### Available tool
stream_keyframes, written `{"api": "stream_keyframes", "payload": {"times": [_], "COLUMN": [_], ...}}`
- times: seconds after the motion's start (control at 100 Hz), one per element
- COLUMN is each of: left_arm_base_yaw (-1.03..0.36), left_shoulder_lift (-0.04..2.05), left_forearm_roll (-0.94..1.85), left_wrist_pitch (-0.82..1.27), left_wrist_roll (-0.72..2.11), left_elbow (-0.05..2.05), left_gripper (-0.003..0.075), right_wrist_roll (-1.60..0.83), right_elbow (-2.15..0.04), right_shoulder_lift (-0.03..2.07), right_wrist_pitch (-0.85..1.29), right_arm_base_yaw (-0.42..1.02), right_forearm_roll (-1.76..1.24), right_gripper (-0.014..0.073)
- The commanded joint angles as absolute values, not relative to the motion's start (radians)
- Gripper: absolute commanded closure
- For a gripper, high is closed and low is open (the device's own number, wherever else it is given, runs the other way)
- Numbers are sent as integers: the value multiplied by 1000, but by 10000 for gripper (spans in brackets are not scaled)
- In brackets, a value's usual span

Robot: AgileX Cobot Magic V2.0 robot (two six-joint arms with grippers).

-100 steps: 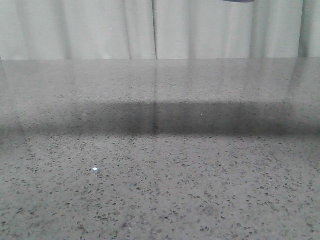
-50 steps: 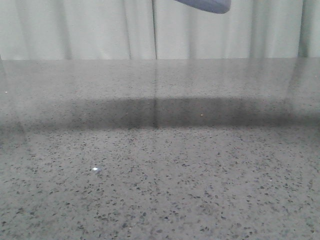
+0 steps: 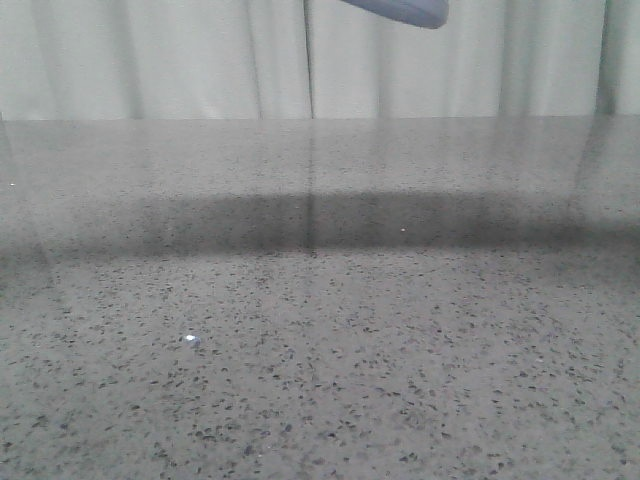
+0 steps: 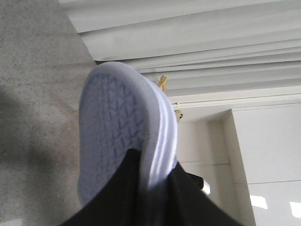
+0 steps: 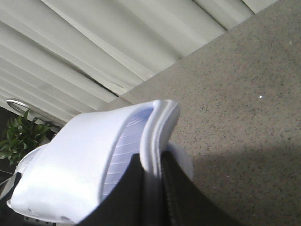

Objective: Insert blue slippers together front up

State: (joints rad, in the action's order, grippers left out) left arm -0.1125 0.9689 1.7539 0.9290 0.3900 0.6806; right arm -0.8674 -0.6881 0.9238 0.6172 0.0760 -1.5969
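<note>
Both blue slippers are held up in the air. In the left wrist view, one blue slipper (image 4: 117, 122) shows its triangle-patterned sole, and my left gripper (image 4: 155, 161) is shut on the sole's edge. In the right wrist view, the other blue slipper (image 5: 80, 165) shows its wide strap and ribbed footbed, with my right gripper (image 5: 151, 157) shut on its rim. The front view catches only a pale grey-blue end of a slipper (image 3: 400, 10) at the top edge. Neither gripper shows there.
The speckled grey table (image 3: 320, 350) stretches across the front view, with a dark shadow band (image 3: 330, 225) across its middle. Pale curtains (image 3: 200, 60) hang behind it. A potted plant (image 5: 21, 134) stands beyond the table's corner. A small yellow object (image 4: 163, 82) peeks from behind the left slipper.
The slipper's edge at the top of the front view has come down further into view and shifted left. The shadow band on the table has moved slightly.
</note>
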Motion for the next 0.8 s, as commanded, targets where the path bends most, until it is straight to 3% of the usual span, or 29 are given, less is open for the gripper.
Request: {"api": "stream_keyframes", "payload": {"times": [0.0, 0.17, 0.52, 0.79], "left_arm_base_yaw": [-139, -139, -139, -139], "left_shoulder_lift": [957, 957, 957, 957], "left_forearm_roll": [1778, 1766, 1732, 1702], "left_wrist_pitch": [1093, 1041, 962, 921], "left_wrist_roll": [376, 376, 376, 376], "left_elbow": [709, 709, 709, 709], "left_gripper": [691, 691, 691, 691], "right_wrist_roll": [-927, -927, -961, -1010], "right_elbow": [-725, -725, -725, -725], "right_shoulder_lift": [920, 920, 920, 883], "right_wrist_pitch": [775, 720, 607, 472], "right_arm_base_yaw": [99, 99, 99, 99], "right_forearm_roll": [-1637, -1531, -1450, -1450], "right_gripper": [700, 673, 361, 324]}}
